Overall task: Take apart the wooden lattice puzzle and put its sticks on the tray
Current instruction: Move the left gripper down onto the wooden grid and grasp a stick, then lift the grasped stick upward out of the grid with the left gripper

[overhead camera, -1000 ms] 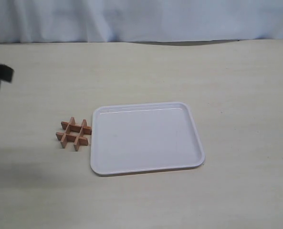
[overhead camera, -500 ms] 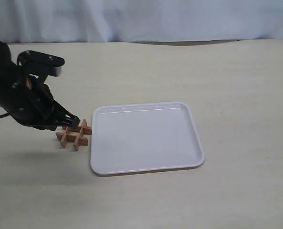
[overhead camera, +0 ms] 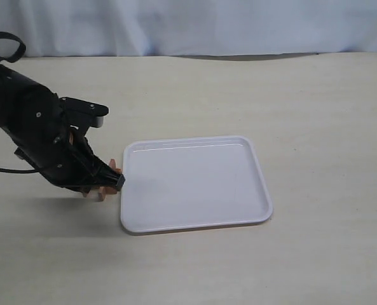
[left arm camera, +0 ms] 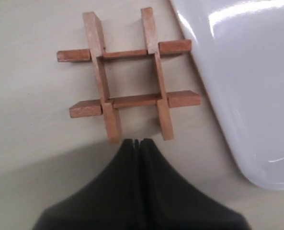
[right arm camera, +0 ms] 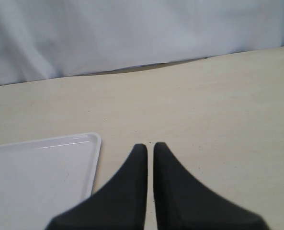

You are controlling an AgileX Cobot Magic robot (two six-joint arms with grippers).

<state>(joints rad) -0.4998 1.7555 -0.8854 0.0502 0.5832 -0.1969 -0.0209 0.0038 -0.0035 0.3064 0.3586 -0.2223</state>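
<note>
The wooden lattice puzzle [left arm camera: 130, 76] lies whole on the table, its four reddish-brown sticks still interlocked in a hash shape, right beside the tray's [left arm camera: 247, 72] rim. My left gripper [left arm camera: 137, 142] is shut and empty, its tips just short of two stick ends. In the exterior view the left gripper [overhead camera: 119, 182] and its arm cover most of the puzzle [overhead camera: 112, 166], at the left edge of the white tray [overhead camera: 194, 184], which holds nothing. My right gripper [right arm camera: 150, 145] hovers over bare table beside a tray [right arm camera: 36, 177] corner, fingers nearly together with nothing between them.
A pale cloth backdrop [overhead camera: 188, 25] runs along the far edge of the beige table [overhead camera: 315, 95]. The right arm is out of the exterior view.
My left arm has swung in from the left edge and come down over the puzzle, now hiding most of it. The puzzle and the tray have not moved.
</note>
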